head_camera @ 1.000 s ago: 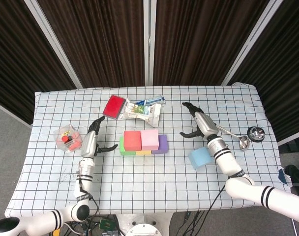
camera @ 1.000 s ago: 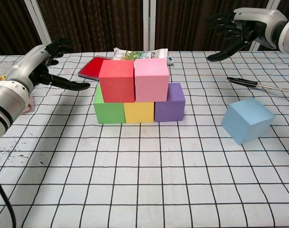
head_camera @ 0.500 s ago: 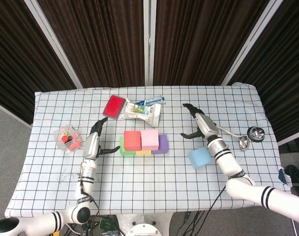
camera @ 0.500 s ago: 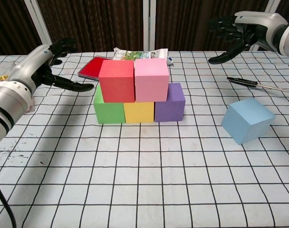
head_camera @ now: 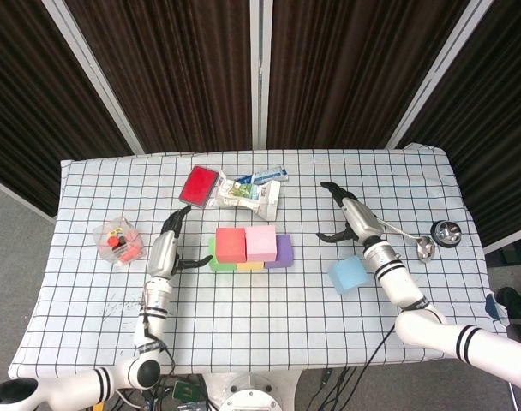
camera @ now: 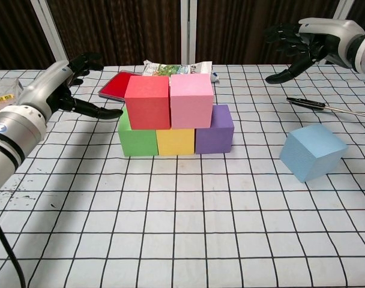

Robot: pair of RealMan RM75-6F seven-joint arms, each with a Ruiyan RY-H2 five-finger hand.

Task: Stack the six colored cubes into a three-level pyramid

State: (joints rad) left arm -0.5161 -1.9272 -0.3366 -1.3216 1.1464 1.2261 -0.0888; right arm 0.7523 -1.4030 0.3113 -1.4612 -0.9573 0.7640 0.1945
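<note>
A green cube (camera: 136,139), a yellow cube (camera: 175,141) and a purple cube (camera: 215,131) stand in a row. On top of them sit a red cube (camera: 147,102) and a pink cube (camera: 191,100) side by side. A light blue cube (camera: 312,153) rests tilted on the table well to the right of the stack (head_camera: 249,247). My left hand (camera: 67,88) hovers open just left of the stack, holding nothing. My right hand (camera: 297,45) hangs open above the table, behind and above the blue cube (head_camera: 349,273).
A red flat box (camera: 116,86) and a snack packet (camera: 173,69) lie behind the stack. A ladle (head_camera: 404,235) and a small metal cup (head_camera: 446,231) lie at the right. A clear bag of small items (head_camera: 116,242) sits at the left.
My left hand has drifted right, closer to the stack. My right hand has shifted slightly right and down. The cubes have not moved.
</note>
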